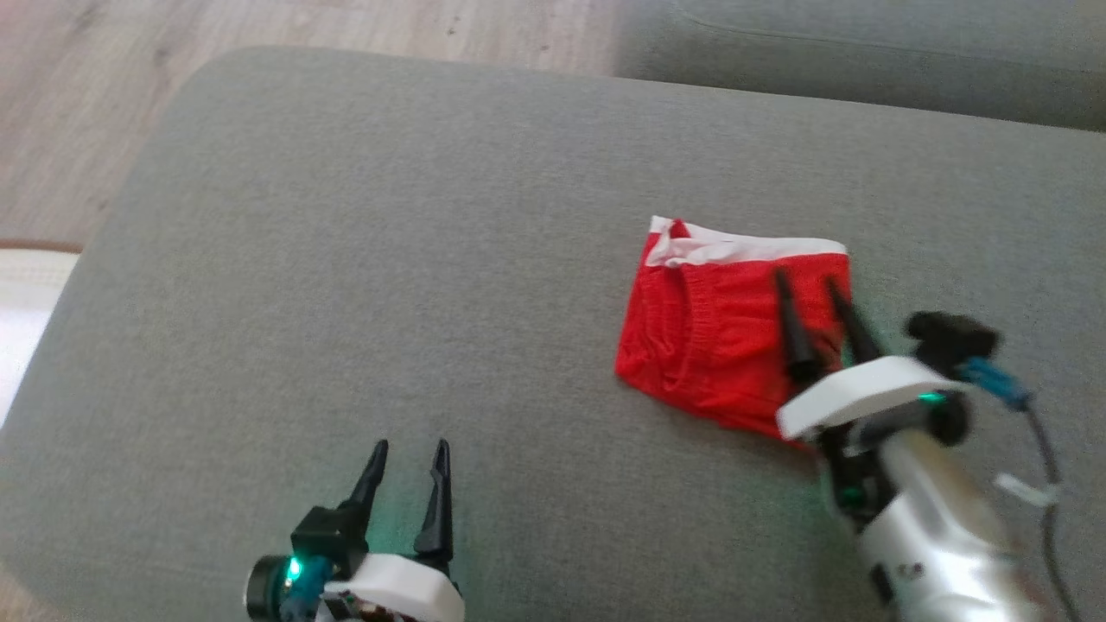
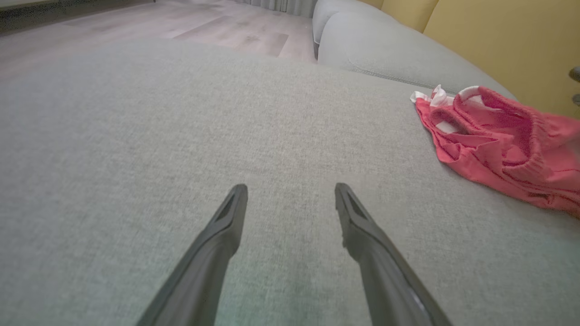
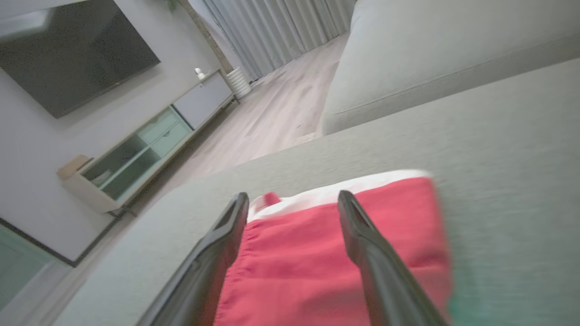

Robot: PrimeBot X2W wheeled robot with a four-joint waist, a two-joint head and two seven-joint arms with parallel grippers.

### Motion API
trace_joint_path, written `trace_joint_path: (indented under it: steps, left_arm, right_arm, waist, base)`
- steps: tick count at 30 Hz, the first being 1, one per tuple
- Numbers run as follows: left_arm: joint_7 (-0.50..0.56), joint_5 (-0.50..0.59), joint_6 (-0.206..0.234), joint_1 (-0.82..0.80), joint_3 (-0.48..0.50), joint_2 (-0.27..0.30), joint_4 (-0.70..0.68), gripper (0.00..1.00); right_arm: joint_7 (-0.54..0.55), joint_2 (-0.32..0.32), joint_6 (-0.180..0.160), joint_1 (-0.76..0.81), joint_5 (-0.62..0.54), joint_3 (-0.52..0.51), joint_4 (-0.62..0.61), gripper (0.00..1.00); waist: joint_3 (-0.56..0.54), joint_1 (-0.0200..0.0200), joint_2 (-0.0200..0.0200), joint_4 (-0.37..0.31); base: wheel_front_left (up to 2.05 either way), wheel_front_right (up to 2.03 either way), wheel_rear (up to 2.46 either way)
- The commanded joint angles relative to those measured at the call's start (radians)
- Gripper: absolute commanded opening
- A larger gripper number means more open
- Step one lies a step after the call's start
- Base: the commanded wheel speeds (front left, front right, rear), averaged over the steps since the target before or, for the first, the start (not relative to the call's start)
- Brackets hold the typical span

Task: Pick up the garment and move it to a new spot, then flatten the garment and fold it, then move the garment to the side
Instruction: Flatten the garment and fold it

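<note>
The garment (image 1: 717,333) is a pair of red shorts with a white band, lying folded on the right half of a grey cushion (image 1: 389,285). It also appears at the right edge in the left wrist view (image 2: 503,140) and under my own fingers in the right wrist view (image 3: 317,253). My right gripper (image 1: 808,278) hangs open just above the garment's right part, with nothing between its fingers. At the cushion's near edge, well to the left of the garment, my left gripper (image 1: 409,449) stands open and empty; in its own view the left gripper (image 2: 291,188) points across bare cushion.
A second grey sofa cushion (image 1: 864,52) lies beyond the far edge. Wooden floor (image 1: 104,104) runs off to the far left. A TV cabinet (image 3: 149,145) stands against a wall under a dark screen (image 3: 72,50). A yellow backrest (image 2: 507,40) rises behind the garment.
</note>
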Motion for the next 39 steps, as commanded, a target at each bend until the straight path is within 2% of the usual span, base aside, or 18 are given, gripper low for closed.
trace_joint_path:
  steps: [1, 2, 4, 8, 14, 20, 26, 29, 35, 39]
  left_arm:
    - [-0.012, 0.020, 0.008, -0.035, 0.047, 0.003, -0.040, 1.00]
    - [-0.012, 0.020, 0.008, -0.035, 0.047, 0.003, -0.040, 1.00]
    - [-0.012, 0.052, 0.012, -0.040, 0.062, 0.003, -0.055, 1.00]
    - [-0.012, 0.110, 0.021, -0.035, 0.103, 0.003, -0.086, 1.00]
    - [-0.012, 0.181, 0.030, 0.003, 0.149, 0.003, -0.127, 1.00]
    - [-0.012, 0.213, 0.041, 0.073, 0.178, 0.003, -0.172, 1.00]
    - [-0.012, 0.215, 0.037, 0.080, 0.180, 0.003, -0.182, 1.00]
    - [-0.012, 0.212, 0.032, 0.073, 0.176, 0.003, -0.182, 1.00]
    - [-0.012, 0.194, 0.033, 0.073, 0.161, 0.003, -0.174, 1.00]
    - [-0.012, 0.191, 0.030, 0.071, 0.157, 0.003, -0.166, 1.00]
  right_arm:
    - [-0.013, -0.016, -0.001, -0.013, -0.082, -0.048, -0.038, 1.00]
    - [-0.013, -0.016, -0.001, -0.013, -0.082, -0.048, -0.038, 1.00]
    - [-0.014, -0.013, -0.001, 0.018, -0.181, -0.155, -0.076, 1.00]
    - [-0.014, 0.008, -0.001, 0.107, -0.371, -0.292, -0.158, 1.00]
    - [-0.014, 0.024, -0.001, 0.211, -0.512, -0.366, -0.236, 1.00]
    - [-0.014, 0.025, -0.001, 0.293, -0.504, -0.356, -0.272, 1.00]
    - [-0.014, 0.025, -0.001, 0.297, -0.500, -0.341, -0.281, 1.00]
    - [-0.014, 0.025, -0.001, 0.291, -0.510, -0.301, -0.283, 1.00]
    - [-0.014, 0.025, -0.001, 0.279, -0.577, -0.133, -0.178, 1.00]
    - [-0.014, 0.025, -0.001, 0.250, -0.624, -0.098, -0.096, 1.00]
  waist:
    - [-0.005, 0.0000, 0.0000, -0.027]
    - [-0.005, 0.0000, 0.0000, -0.027]
    - [-0.008, 0.0000, 0.0000, -0.046]
    - [-0.023, 0.0000, 0.0000, -0.079]
    - [-0.048, 0.0000, 0.0000, -0.114]
    - [-0.070, 0.0000, 0.0000, -0.135]
    - [-0.067, 0.0000, 0.0000, -0.135]
    - [-0.061, 0.0000, 0.0000, -0.128]
    - [-0.052, 0.0000, 0.0000, -0.108]
    - [-0.043, 0.0000, 0.0000, -0.094]
  base:
    - [0.00, 0.00, 0.00]
    - [0.00, 0.00, 0.00]
    - [0.00, 0.00, 0.00]
    - [0.00, 0.00, 0.00]
    - [0.00, 0.00, 0.00]
    - [0.00, 0.00, 0.00]
    - [0.00, 0.00, 0.00]
    - [0.00, 0.00, 0.00]
    - [0.00, 0.00, 0.00]
    - [0.00, 0.00, 0.00]
